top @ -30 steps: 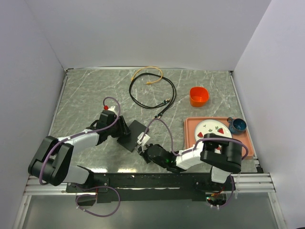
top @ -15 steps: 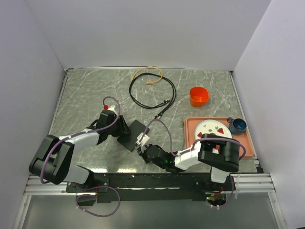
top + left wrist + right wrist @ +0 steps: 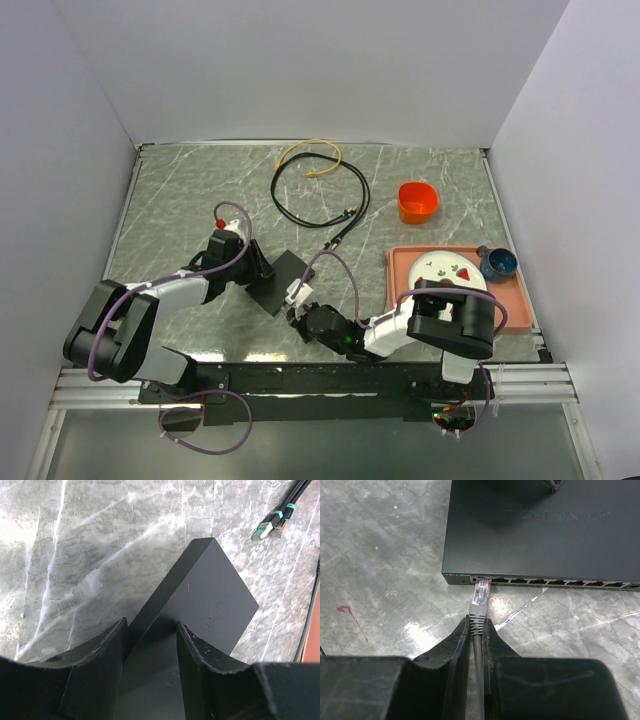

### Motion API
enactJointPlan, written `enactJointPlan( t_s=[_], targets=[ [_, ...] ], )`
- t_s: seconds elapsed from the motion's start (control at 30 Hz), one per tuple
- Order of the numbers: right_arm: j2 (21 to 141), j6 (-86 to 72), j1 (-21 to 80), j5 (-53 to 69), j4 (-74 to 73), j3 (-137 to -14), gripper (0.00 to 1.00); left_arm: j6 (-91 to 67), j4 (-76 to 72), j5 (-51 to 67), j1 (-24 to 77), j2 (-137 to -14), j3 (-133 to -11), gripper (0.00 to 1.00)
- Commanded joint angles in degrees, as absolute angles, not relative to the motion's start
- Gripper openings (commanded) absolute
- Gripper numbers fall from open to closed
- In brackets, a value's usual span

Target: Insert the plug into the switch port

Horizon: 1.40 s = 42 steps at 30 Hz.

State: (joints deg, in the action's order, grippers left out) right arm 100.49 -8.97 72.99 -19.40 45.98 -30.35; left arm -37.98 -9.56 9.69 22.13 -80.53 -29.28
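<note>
The switch (image 3: 283, 279) is a flat matte-black box lying left of the table's middle, and it fills the lower middle of the left wrist view (image 3: 210, 590). My left gripper (image 3: 262, 271) (image 3: 151, 630) is part open around its left end, one finger on each side of it. My right gripper (image 3: 298, 306) (image 3: 477, 625) is shut on the grey ribbed boot of the plug (image 3: 481, 594) (image 3: 295, 293). The clear tip of the plug touches the leftmost socket in the port row (image 3: 545, 581) along the switch's near edge (image 3: 540, 530). How deep it sits I cannot tell.
A black cable loop (image 3: 300, 215) and a yellow cable (image 3: 308, 148) lie at the back, their loose connectors (image 3: 272, 525) beyond the switch. An orange cup (image 3: 417, 201) stands at the back right. A pink tray (image 3: 398, 290) at the right holds a plate (image 3: 445, 270) and a blue cup (image 3: 498, 262).
My right arm has shifted slightly left and toward the switch with the plug. The left gripper and the switch have hardly moved.
</note>
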Motion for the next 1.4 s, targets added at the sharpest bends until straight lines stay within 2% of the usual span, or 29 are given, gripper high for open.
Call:
enactJointPlan(
  t_s=[0.0,0.4,0.83,1.13,1.37],
  targets=[
    [99.1,-9.2,73.1,-21.6,52.0,-31.5,0.00,-40.6,-9.1,16.3,23.2,-81.7,-28.2,0.49],
    [97.6,-8.9,74.7,-23.5,52.3,-30.9,0.00,-41.6,-10.4,16.4,23.2,-82.5,-27.2,0.49],
    [102.2,-11.5,74.4,-33.4,50.2,-34.3,0.00,-43.2,-12.3,19.4,23.4,-80.4,-23.6,0.47],
    [101.6,-8.1,74.4,-30.9,54.9,-33.4,0.00,-44.6,-15.2,20.7,26.6,-80.9,-21.1,0.45],
    [100.7,-8.6,72.6,-29.7,52.9,-35.7,0.00,-46.2,-15.4,19.9,29.1,-80.9,-21.3,0.41]
  ],
)
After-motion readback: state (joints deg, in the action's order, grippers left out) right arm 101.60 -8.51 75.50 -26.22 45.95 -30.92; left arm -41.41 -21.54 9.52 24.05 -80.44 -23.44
